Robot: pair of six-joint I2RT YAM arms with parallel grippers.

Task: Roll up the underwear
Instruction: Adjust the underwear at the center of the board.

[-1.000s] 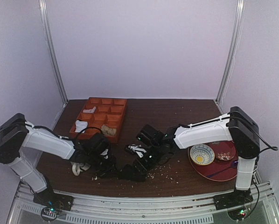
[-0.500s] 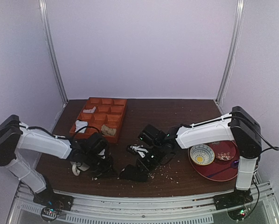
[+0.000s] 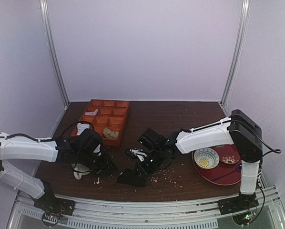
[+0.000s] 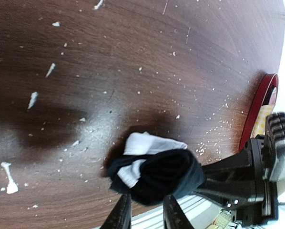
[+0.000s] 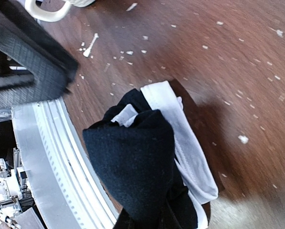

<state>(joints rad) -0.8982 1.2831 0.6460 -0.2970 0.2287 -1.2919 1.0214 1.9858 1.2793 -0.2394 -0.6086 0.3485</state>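
The right claw [image 5: 147, 222] is pinched shut on the near end of a rolled black soft fabric brief with white edging [image 5: 142, 157]; the bundle rests on the dark wooden worktop [image 5: 238, 57] near its front edge. The left claw [image 4: 145, 214] stands slightly parted just beside the same bundle, fingers clear of the cloth, gripping nothing. The fabric is light, limp and compressible; it is likely to unroll if released carelessly. Take hold across the thick middle of the roll, trapping the loose white band, not the trailing edge. A red plate with patterned bowls lies on the right side of the worktop.
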